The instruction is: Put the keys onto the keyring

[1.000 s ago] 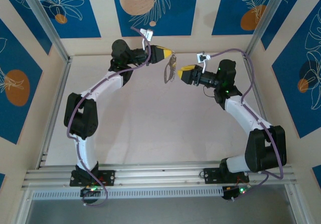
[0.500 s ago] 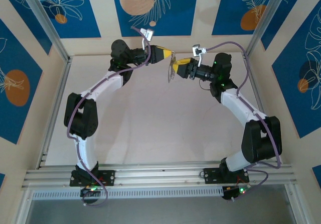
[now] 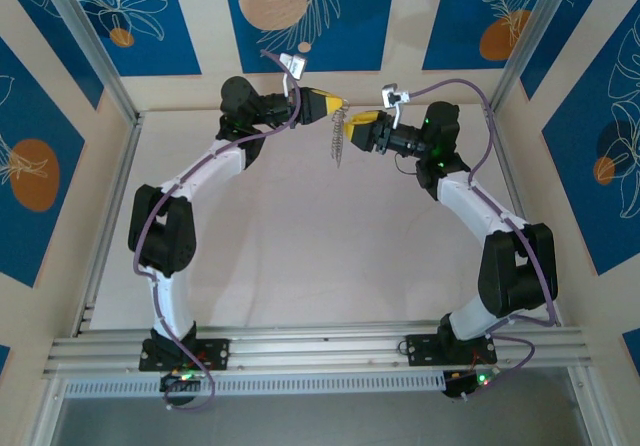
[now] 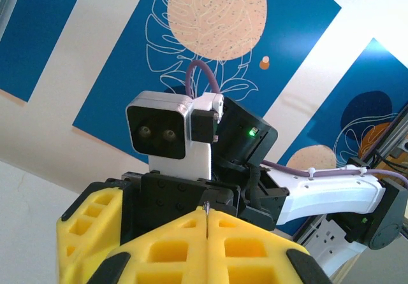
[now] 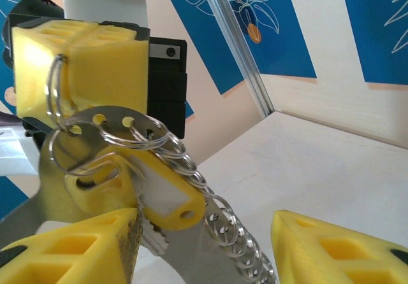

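The keyring (image 5: pixel 53 86) is pinched in the closed left gripper (image 3: pixel 336 107) and held up over the far part of the table (image 3: pixel 300 256). The keys (image 5: pixel 89 120) and a chain of small rings (image 5: pixel 220 217) are seen hanging from it, so the threading is judged largely done, though whether every key is on cannot be told. The right gripper (image 3: pixel 349 123) is held open, with its fingers on either side of the hanging bunch and nothing gripped. A check and a release are judged to be left.

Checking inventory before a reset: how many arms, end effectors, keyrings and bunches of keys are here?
Arms: 2, left arm, right arm
End effectors: 2, left end effector, right end effector
Keyring: 1
Bunch of keys: 1
Total: 6
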You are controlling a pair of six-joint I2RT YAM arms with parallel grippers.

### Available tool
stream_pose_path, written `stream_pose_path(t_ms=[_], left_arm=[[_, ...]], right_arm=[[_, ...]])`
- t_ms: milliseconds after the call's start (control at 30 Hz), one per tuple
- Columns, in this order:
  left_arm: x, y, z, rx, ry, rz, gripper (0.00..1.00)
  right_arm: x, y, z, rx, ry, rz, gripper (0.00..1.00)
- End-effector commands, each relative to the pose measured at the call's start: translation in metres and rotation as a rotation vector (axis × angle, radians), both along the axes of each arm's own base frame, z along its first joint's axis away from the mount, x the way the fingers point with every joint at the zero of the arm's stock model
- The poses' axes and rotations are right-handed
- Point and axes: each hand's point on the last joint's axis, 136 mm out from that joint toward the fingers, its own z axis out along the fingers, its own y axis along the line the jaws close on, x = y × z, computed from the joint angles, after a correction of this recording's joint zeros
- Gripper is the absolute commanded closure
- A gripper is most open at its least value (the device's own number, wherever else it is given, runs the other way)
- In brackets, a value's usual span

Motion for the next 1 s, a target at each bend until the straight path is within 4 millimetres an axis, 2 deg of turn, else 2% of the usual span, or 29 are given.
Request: stream_pose_path(t_ms=[0, 200, 567, 700, 833, 967], left_arm=[[-0.009, -0.002, 0.016, -0.023, -0.067, -0.030, 1.00], [-0.009, -0.002, 0.015, -0.019, -0.063, -0.032, 1.00], [-0.012, -0.003, 0.018, -0.019, -0.066, -0.039, 1.00], [-0.013, -0.003, 0.019, -0.020, -0.067, -0.038, 1.00], [-0.013, -0.004, 0.018, -0.020, -0.065, -0.036, 1.00], [-0.013, -0.004, 0.018, -0.018, -0.067, -0.032, 1.00]], right_arm=[[-0.008, 0.003, 0.023, 0.017, -0.071, 0.041, 0.43], [-0.021, 0.005, 0.036, 0.021, -0.109, 0.089, 0.42], [-0.021, 0.007, 0.037, 0.030, -0.104, 0.117, 0.43], [-0.023, 0.007, 0.036, 0.034, -0.099, 0.126, 0.47], [-0.028, 0.008, 0.036, 0.036, -0.099, 0.136, 0.58], [-0.033, 0.008, 0.032, 0.033, -0.089, 0.143, 0.64]])
